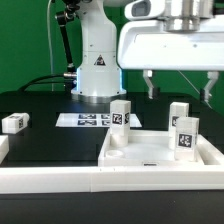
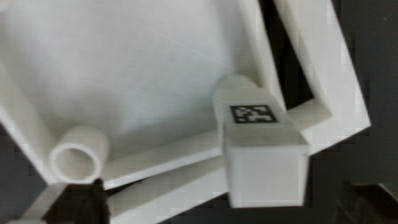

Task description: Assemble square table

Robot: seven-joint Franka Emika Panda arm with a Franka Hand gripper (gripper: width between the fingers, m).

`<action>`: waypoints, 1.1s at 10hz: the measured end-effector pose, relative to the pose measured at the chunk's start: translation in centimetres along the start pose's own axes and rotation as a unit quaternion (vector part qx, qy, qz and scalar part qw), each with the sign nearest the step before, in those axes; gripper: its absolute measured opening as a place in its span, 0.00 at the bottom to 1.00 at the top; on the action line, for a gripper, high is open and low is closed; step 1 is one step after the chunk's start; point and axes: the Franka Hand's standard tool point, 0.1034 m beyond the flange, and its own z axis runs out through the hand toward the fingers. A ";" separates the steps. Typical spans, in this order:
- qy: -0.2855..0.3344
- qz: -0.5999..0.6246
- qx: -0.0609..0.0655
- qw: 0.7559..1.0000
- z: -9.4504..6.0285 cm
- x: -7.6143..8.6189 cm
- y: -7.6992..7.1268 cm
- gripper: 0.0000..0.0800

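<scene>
**Pincer open above the square table slab**

The arm's white wrist housing fills the upper part of the exterior view's right side, pointing straight down. The pincer hangs over the slab with its two dark fingers spread wide apart and nothing between them; it grips no part. In the wrist view a dark fingertip shows at the edge of the picture, beside a round white peg.

The square table slab lies flat on the black counter, on the exterior view's right and close to the camera, its raised rim turned up so that it forms a shallow tray. Three tagged legs stand upright on or at it: one leg at the far corner toward the exterior view's left, another leg at the far side just under the pincer, and a third, nearest leg on the exterior view's right. The wrist view looks down on one such tagged leg standing at an inner corner of the rim, and a hollow white peg stands along the neighbouring rim.

A fourth leg lies on the counter well apart, at the exterior view's left. The marker board lies flat behind the slab, before the robot's base. A long white rail runs across the front.
</scene>
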 end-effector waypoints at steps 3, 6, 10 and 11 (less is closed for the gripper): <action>-0.002 -0.008 -0.006 1.000 -0.6 0.7 3.3 0.81; -0.003 -0.011 -0.006 1.000 -0.4 0.6 3.1 0.81; 0.002 -0.040 0.000 0.999 -0.5 -0.7 7.0 0.81; 0.004 -0.045 0.003 0.999 -0.5 -1.1 9.2 0.81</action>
